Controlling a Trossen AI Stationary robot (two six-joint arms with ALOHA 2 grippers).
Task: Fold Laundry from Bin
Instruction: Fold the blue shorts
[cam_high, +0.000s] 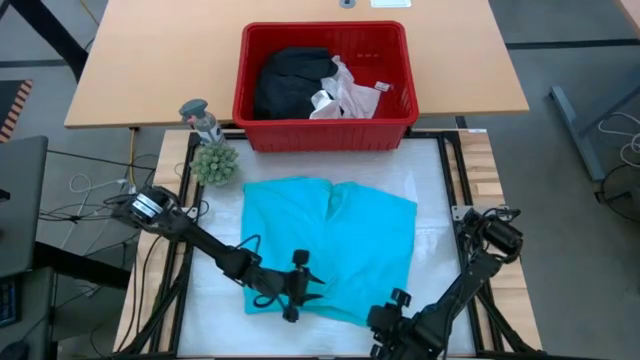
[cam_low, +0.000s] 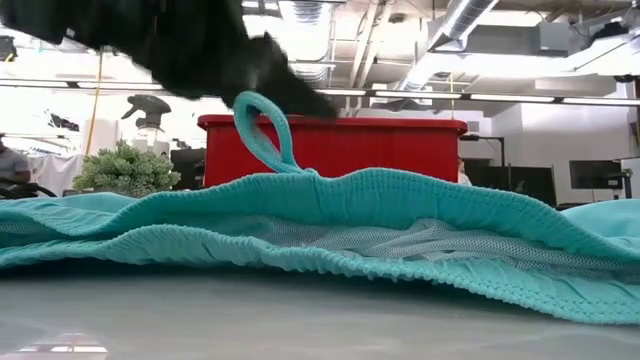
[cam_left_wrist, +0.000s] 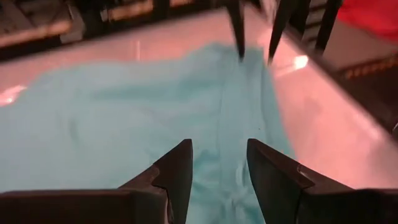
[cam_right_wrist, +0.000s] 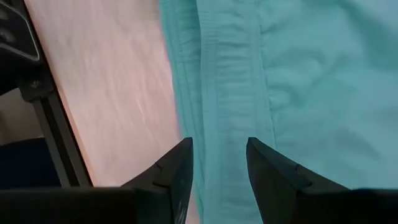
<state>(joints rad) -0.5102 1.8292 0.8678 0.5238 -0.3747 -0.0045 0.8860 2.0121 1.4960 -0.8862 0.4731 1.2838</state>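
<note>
Your left gripper and right gripper hover with fingers parted, grasping nothing, above the near edge of the soft teal garment spread flat on the table, before the slotted red plastic bin.

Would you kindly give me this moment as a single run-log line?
teal garment: spread on table | left tool: open, over its near edge | right tool: open, over its waistband | red bin: holds black and white laundry

Ceiling lights are glaring overhead in the low view, the table is reflecting bright spots, and the near arm is blurring.
</note>
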